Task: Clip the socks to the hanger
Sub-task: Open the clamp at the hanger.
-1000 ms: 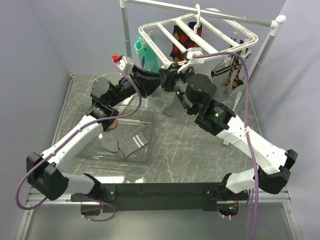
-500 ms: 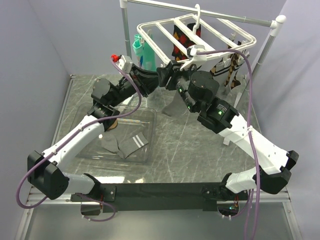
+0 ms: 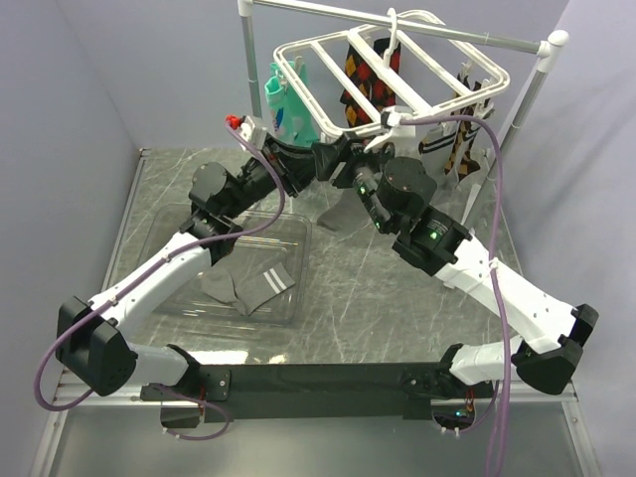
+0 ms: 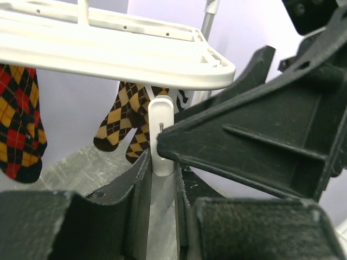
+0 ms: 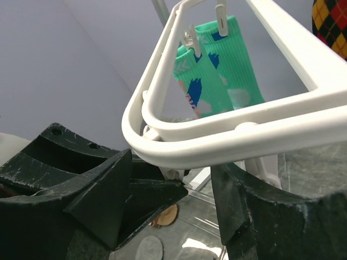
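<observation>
The white hanger (image 3: 502, 72) hangs from the rail at the back and also shows in the left wrist view (image 4: 135, 62) and the right wrist view (image 5: 227, 138). My left gripper (image 3: 303, 164) is at its near corner, and its fingers (image 4: 161, 162) are closed on a small white clip (image 4: 161, 135) that dangles under the rim. My right gripper (image 3: 338, 161) is open, its fingers straddling the hanger rim (image 5: 173, 162), one tip touching the clip. One grey sock (image 3: 343, 211) shows below both grippers; I cannot tell what holds it. More grey socks (image 3: 256, 286) lie in the tray.
A clear plastic tray (image 3: 288, 229) sits on the left of the marble table. Argyle socks (image 3: 363, 75) and teal patterned socks (image 3: 288, 109) hang from the hanger. The metal rail stand (image 3: 246, 70) has white poles at back left and right.
Both grippers have barely moved under the hanger's near corner. The hanger has tilted, its far side higher. The left gripper stays on the clip.
</observation>
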`<move>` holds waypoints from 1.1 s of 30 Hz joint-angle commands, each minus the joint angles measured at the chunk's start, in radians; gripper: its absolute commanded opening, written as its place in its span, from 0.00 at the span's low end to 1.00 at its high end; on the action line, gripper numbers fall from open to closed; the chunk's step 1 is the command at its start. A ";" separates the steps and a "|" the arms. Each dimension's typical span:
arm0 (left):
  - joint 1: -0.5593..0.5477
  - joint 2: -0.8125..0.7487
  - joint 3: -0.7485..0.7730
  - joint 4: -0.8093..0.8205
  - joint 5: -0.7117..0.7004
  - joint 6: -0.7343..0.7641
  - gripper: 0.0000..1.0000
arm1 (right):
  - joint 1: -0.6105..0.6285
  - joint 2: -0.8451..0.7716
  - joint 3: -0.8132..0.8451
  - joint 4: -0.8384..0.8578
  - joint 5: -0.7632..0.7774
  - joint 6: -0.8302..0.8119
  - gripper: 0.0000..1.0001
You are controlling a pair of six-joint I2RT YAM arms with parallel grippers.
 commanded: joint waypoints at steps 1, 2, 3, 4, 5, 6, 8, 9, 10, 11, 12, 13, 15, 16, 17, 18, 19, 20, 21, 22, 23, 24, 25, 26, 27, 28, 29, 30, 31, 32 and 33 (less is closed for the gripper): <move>-0.019 -0.011 -0.013 0.041 -0.059 0.002 0.21 | -0.008 -0.052 -0.026 0.117 0.039 0.034 0.66; -0.029 -0.013 -0.017 0.036 -0.075 0.017 0.21 | -0.010 -0.052 -0.020 0.109 0.043 0.032 0.66; -0.035 -0.014 -0.018 0.030 -0.105 0.026 0.21 | -0.008 -0.041 -0.004 0.099 0.052 0.034 0.66; -0.042 -0.017 -0.022 0.030 -0.118 0.036 0.21 | -0.008 -0.038 0.002 0.086 0.055 0.035 0.67; -0.051 -0.017 -0.031 0.035 -0.127 0.045 0.21 | -0.008 -0.033 0.005 0.086 0.054 0.035 0.66; -0.055 -0.019 -0.036 0.039 -0.136 0.046 0.21 | -0.008 -0.033 0.002 0.094 0.052 0.032 0.66; -0.062 -0.022 -0.051 0.058 -0.152 0.048 0.21 | -0.008 -0.029 0.003 0.103 0.051 0.029 0.64; -0.065 -0.022 -0.056 0.059 -0.159 0.046 0.21 | -0.011 -0.026 0.006 0.105 0.051 0.025 0.64; -0.065 -0.025 -0.059 0.064 -0.164 0.043 0.21 | -0.010 -0.022 0.013 0.099 0.052 0.022 0.63; -0.066 -0.025 -0.067 0.072 -0.168 0.043 0.21 | -0.010 -0.015 0.025 0.096 0.054 0.017 0.61; -0.066 -0.031 -0.073 0.078 -0.172 0.040 0.21 | -0.011 -0.010 0.032 0.088 0.054 0.009 0.61; -0.066 -0.031 -0.079 0.085 -0.172 0.037 0.21 | -0.010 -0.006 0.037 0.086 0.055 0.005 0.60; -0.066 -0.036 -0.093 0.102 -0.172 0.033 0.21 | -0.010 0.007 0.059 0.070 0.054 -0.008 0.57; -0.066 -0.036 -0.097 0.108 -0.166 0.030 0.21 | -0.010 0.013 0.065 0.063 0.051 -0.012 0.57; -0.066 -0.037 -0.099 0.112 -0.161 0.027 0.21 | -0.010 0.022 0.075 0.056 0.043 -0.018 0.56; -0.066 -0.036 -0.100 0.116 -0.156 0.026 0.21 | -0.010 0.027 0.080 0.042 0.039 -0.029 0.56; -0.065 -0.034 -0.100 0.119 -0.150 0.025 0.21 | -0.010 0.033 0.085 0.039 0.034 -0.032 0.56; -0.065 -0.034 -0.106 0.125 -0.147 0.023 0.21 | -0.010 0.039 0.091 0.039 0.031 -0.038 0.55; -0.066 -0.034 -0.111 0.136 -0.144 0.020 0.21 | -0.010 0.042 0.092 0.021 0.029 -0.044 0.56; -0.066 -0.037 -0.120 0.170 -0.147 0.016 0.21 | -0.010 0.047 0.095 0.008 0.034 -0.043 0.56; -0.066 -0.036 -0.139 0.188 -0.150 0.002 0.21 | -0.010 0.045 0.097 0.005 0.036 -0.041 0.55; -0.066 -0.036 -0.148 0.211 -0.149 -0.001 0.21 | -0.010 0.045 0.094 0.003 0.034 -0.047 0.55; -0.066 -0.034 -0.155 0.248 -0.153 -0.009 0.21 | -0.010 0.045 0.094 0.007 0.033 -0.049 0.55; -0.066 -0.033 -0.174 0.274 -0.156 -0.026 0.21 | -0.010 0.042 0.092 0.008 0.029 -0.049 0.55; -0.066 -0.031 -0.183 0.295 -0.162 -0.032 0.21 | -0.010 0.040 0.089 0.011 0.031 -0.051 0.55; -0.065 -0.028 -0.201 0.337 -0.167 -0.038 0.21 | -0.010 0.040 0.088 0.016 0.029 -0.051 0.55; -0.066 -0.027 -0.211 0.355 -0.172 -0.049 0.20 | -0.011 0.037 0.086 0.020 0.026 -0.052 0.54; -0.066 -0.027 -0.218 0.371 -0.172 -0.053 0.20 | -0.013 0.036 0.085 0.025 0.022 -0.052 0.54; -0.066 -0.027 -0.231 0.383 -0.182 -0.056 0.20 | -0.011 0.036 0.085 0.025 0.022 -0.054 0.54; -0.066 -0.027 -0.238 0.398 -0.185 -0.062 0.20 | -0.011 0.036 0.088 0.025 0.019 -0.055 0.54; -0.066 -0.024 -0.241 0.406 -0.184 -0.062 0.20 | -0.011 0.036 0.088 0.028 0.017 -0.057 0.54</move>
